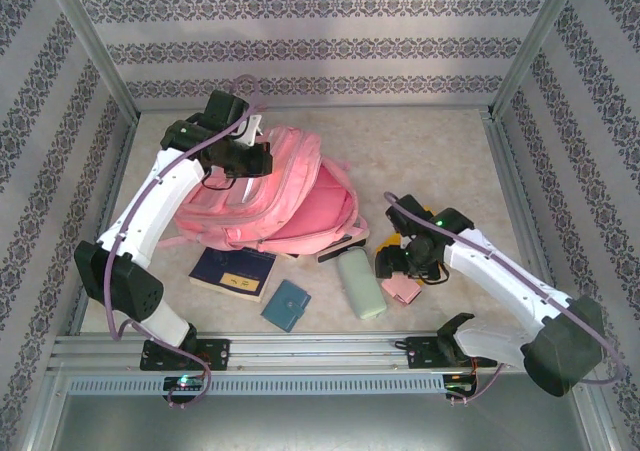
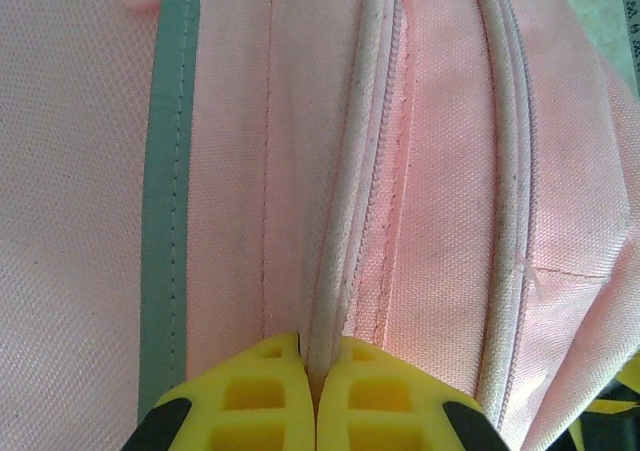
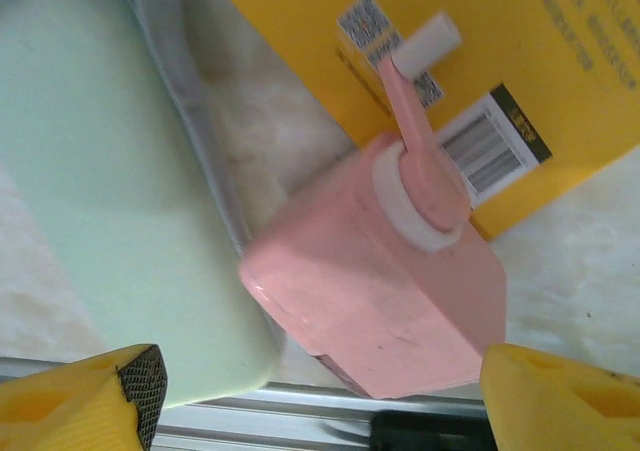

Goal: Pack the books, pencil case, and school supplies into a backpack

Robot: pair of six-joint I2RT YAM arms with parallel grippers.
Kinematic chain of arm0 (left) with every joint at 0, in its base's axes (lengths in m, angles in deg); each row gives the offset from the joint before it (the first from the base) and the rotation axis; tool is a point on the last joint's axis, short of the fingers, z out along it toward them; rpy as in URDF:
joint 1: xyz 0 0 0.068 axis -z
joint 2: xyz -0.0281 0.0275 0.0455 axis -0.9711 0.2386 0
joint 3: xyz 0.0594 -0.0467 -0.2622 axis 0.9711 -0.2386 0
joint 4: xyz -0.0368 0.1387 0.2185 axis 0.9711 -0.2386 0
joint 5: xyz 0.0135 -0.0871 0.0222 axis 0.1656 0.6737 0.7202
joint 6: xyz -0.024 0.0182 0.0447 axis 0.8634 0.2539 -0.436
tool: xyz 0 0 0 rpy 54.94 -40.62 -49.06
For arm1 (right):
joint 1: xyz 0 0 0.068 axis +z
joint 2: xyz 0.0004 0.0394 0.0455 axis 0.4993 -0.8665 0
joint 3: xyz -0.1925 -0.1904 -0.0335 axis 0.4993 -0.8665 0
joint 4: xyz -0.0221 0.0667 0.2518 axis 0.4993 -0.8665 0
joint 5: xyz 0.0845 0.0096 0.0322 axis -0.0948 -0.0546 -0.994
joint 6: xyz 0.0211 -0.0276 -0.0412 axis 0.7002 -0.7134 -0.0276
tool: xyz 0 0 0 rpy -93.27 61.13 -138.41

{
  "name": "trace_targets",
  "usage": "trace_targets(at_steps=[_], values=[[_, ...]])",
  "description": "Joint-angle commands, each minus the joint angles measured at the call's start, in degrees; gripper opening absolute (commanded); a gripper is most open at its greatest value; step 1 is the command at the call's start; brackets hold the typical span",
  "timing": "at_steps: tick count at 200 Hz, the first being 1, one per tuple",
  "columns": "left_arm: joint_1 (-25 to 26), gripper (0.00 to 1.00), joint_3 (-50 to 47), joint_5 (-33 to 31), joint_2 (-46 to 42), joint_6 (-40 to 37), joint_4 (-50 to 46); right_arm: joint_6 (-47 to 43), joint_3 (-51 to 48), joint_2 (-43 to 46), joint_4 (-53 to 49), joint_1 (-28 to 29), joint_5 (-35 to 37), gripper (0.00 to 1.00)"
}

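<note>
Left gripper [image 2: 312, 396]: yellow fingers [image 2: 245, 396] are pressed together, pinching a piped seam ridge of the backpack [image 2: 450, 171] next to a zipper line. A grey reflective strip [image 2: 165, 191] runs parallel, left of the pinch. From above, this gripper sits at the backpack's [image 1: 265, 206] far upper edge, and the bag lies mid-table.

Right gripper [image 3: 320, 411]: jaws are spread wide with nothing between the pads. It is poised over the pink squarish item [image 3: 380, 301]. The item's white-tipped stem lies across the barcode corner of the yellow-orange book [image 3: 500, 41].

The pencil case [image 3: 110, 191] lies just beside the pink item on its left, long edge toward it. The near ends of both are close to the metal rail [image 3: 260, 411], so there is little room on that side.

From above, a navy book [image 1: 233, 271] and a teal notebook [image 1: 286, 304] lie near the backpack's near edge, apart from each other. The table [image 1: 430, 141] is bare at far right.
</note>
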Motion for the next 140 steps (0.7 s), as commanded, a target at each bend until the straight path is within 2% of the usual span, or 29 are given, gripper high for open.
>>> trace_targets(at_steps=[1,67,105,140], values=[[0.3,0.0,-0.7,2.3,-4.0,1.8,5.3,1.5,-1.1,-0.7,-2.1,2.8,7.1,0.97],[0.3,0.0,-3.7,2.6,-6.5,2.2,5.7,3.5,-1.9,-6.9,0.3,8.4,10.6,0.98],[0.3,0.0,-4.4,2.8,-7.5,2.8,5.8,6.4,-3.4,-8.0,2.4,7.3,14.0,0.97],[0.3,0.0,-5.0,2.7,-8.1,2.9,5.7,8.6,-9.2,-8.1,8.8,3.9,8.5,0.91]])
